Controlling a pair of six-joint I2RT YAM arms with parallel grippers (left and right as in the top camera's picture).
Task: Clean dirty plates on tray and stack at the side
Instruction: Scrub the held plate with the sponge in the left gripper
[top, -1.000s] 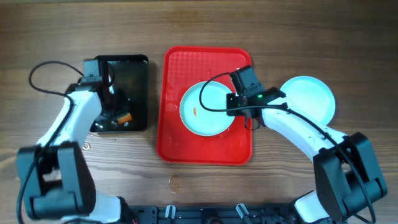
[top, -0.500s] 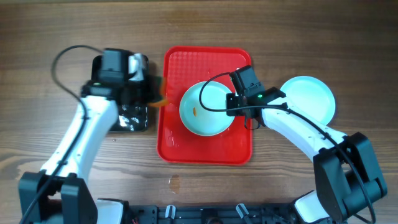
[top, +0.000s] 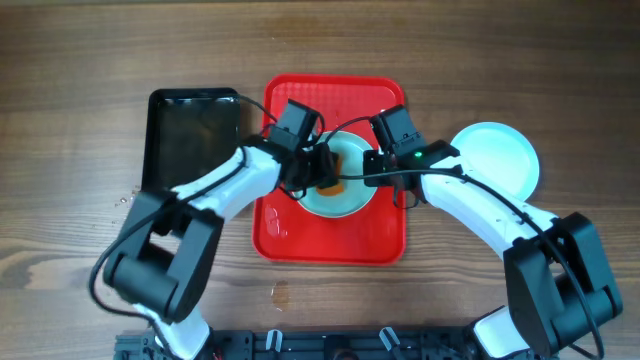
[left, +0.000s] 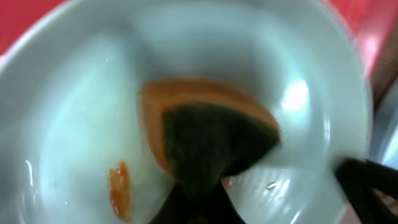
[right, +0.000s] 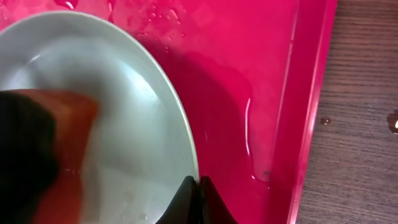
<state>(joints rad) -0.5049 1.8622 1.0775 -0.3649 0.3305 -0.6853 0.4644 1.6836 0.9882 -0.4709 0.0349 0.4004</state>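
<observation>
A pale blue plate (top: 350, 153) lies on the red tray (top: 300, 235). My left gripper (top: 322, 172) is shut on an orange and dark-green sponge (top: 330, 186) and presses it on the plate's middle. In the left wrist view the sponge (left: 211, 137) sits on the plate (left: 74, 112) beside an orange smear (left: 119, 190). My right gripper (top: 375, 170) is shut on the plate's right rim; the right wrist view shows its fingers (right: 198, 186) pinching the rim of the plate (right: 124, 124). Another pale blue plate (top: 497, 155) lies on the table to the right of the tray.
A black tray (top: 190, 130) lies left of the red tray. Water drops and a wet streak lie on the red tray (right: 249, 62) by its right rim. Wooden table (right: 367, 124) surrounds everything.
My left arm has swung right from the black tray, carrying the sponge onto the plate on the red tray. The right arm and plate have stayed still.
</observation>
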